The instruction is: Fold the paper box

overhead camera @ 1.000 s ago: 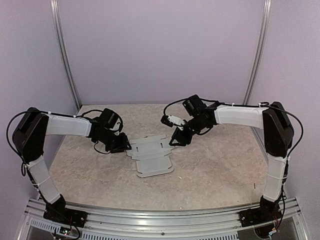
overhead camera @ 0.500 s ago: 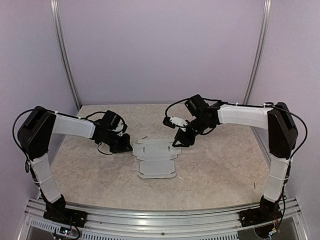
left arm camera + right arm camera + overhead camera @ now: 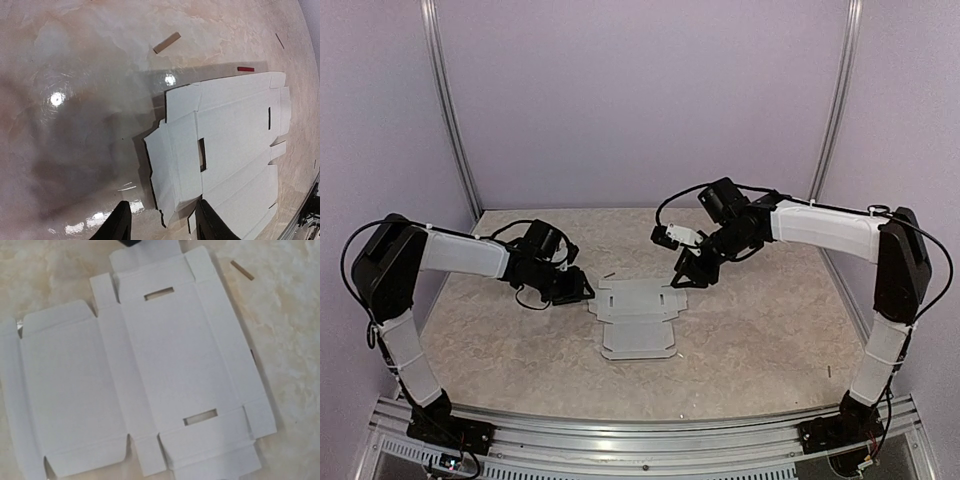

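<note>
Seeing the paper box point(image 3: 635, 318) as an unfolded blank, lying flat around the middle of the tabletop point(image 3: 770, 340). All flaps spread out, none raised. Reads as pale grey-white card with crease lines and two narrow slots point(image 3: 159, 293) cut into one long panel, one near each end.

Finding the left gripper point(image 3: 585, 290) low at the blank's far-left corner, reaching in from the tabletop's left side. Holding its fingers point(image 3: 120, 222) parted to a middling gap, clamping nothing. From the left wrist view, lining that gap up with the end of a side flap, which lies flat on the surface. Can't tell whether either finger touches the card.

Finding the right gripper point(image 3: 682, 280) at the blank's far-right corner, tilted down toward it, reaching in from the right side. Holding its jaws part open, though they're out of the right wrist view and small from overhead. Can't tell contact with the card either. Getting nearly the whole blank in the right wrist view.

Spotting scraps on the bare surface: a thin brown strip point(image 3: 166, 42) beyond the blank's far edge and apart from it, and a small red sliver point(image 3: 245, 69) just beside that same edge.

Closing the scene in with plain lilac walls point(image 3: 640, 100) and a metal rail point(image 3: 640, 425) along the near edge, carrying both arm bases.
</note>
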Controlling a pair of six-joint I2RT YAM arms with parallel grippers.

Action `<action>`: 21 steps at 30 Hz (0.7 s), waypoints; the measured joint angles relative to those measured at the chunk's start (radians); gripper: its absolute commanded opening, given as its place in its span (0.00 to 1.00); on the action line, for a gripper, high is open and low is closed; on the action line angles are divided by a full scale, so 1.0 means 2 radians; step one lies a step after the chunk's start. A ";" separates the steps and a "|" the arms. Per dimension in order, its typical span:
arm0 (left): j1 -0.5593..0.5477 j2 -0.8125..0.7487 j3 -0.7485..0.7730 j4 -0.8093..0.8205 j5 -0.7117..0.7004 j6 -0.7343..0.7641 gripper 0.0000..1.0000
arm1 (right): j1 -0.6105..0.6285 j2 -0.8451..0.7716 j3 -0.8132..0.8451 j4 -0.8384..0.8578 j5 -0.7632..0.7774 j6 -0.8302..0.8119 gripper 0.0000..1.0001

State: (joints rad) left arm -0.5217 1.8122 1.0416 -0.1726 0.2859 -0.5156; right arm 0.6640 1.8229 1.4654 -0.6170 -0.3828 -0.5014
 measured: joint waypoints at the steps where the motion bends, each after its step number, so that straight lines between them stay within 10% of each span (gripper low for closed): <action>1: 0.002 0.000 0.000 0.000 0.002 -0.002 0.43 | 0.000 0.000 0.000 0.000 -0.001 0.000 0.46; 21: 0.005 0.053 0.009 0.044 0.088 -0.002 0.00 | -0.001 -0.004 -0.012 -0.019 -0.006 -0.017 0.51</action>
State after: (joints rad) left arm -0.5114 1.9182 1.0592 -0.0853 0.4618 -0.5186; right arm 0.6617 1.8153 1.4418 -0.6540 -0.3954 -0.5350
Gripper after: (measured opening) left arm 0.025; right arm 0.468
